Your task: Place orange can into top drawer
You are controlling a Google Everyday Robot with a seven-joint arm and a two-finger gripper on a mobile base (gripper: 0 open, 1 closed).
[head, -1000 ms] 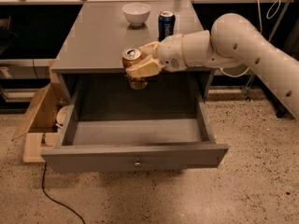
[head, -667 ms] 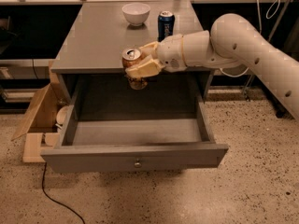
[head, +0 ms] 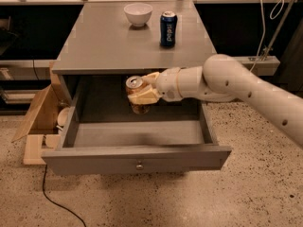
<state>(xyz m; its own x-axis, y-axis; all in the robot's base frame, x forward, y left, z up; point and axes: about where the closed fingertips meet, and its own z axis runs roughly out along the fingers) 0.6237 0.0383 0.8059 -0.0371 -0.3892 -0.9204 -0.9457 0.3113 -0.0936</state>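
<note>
Fat white arm (head: 236,82) w/ dark screw dots, tan gripper (head: 140,95) over drawer (head: 189,158).

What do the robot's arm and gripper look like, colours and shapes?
The arm is smooth cream-white, built of thick rounded tubes with a few small dark dots along it. A thin yellowish ring marks the wrist. The gripper, above the open drawer around the orange can, has stubby tan fingers. No loose cables show on it.

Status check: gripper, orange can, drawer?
Gripper shut on orange can, above open top drawer. Not yet released. Blue can, bowl back on tabletop, out of path.
</note>
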